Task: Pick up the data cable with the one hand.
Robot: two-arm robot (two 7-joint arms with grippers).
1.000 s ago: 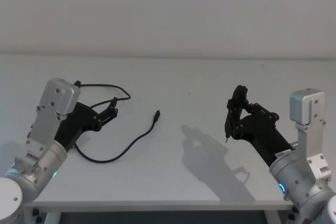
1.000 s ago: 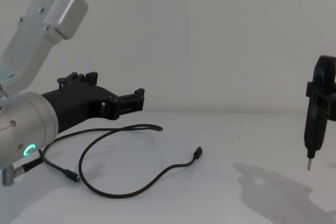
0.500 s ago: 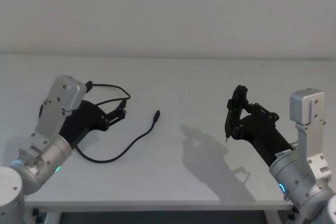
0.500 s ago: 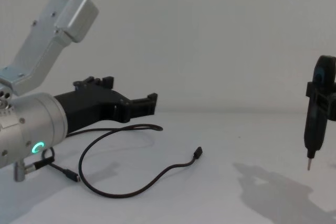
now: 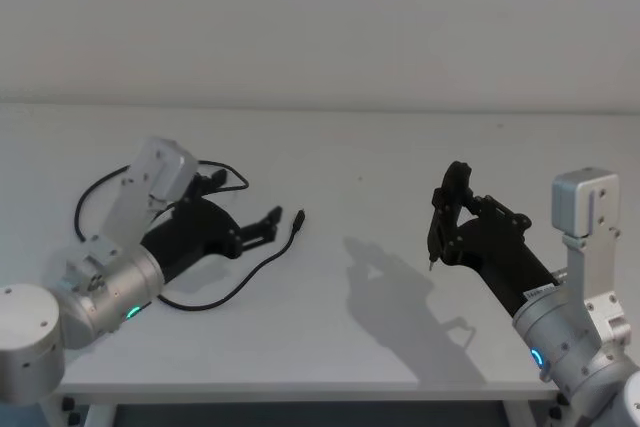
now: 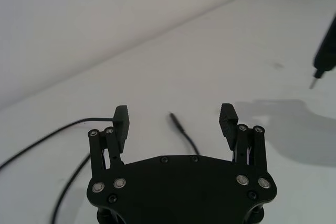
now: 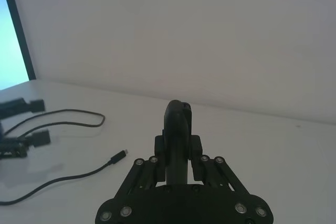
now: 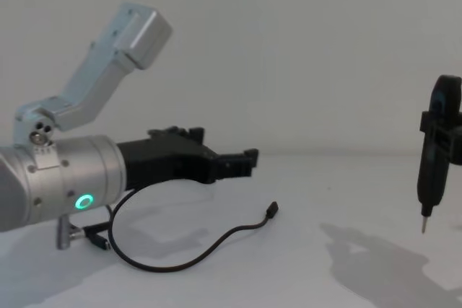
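Tabletop [image 5: 360, 147] middle and far edge bare — wide passage. Left side: data cable [image 6: 181, 128] loops lie under the spread-fingered left gripper [image 5: 262, 227]. Right gripper [image 5: 452, 205], clamping a pointed tool [image 8: 432, 164], hangs over the right side — well apart.

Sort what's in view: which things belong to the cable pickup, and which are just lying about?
In the job: data cable, lying on the table; left gripper, open, near its plug end.
Not in the job: right gripper, parked on the right, shut on a black pointed tool.
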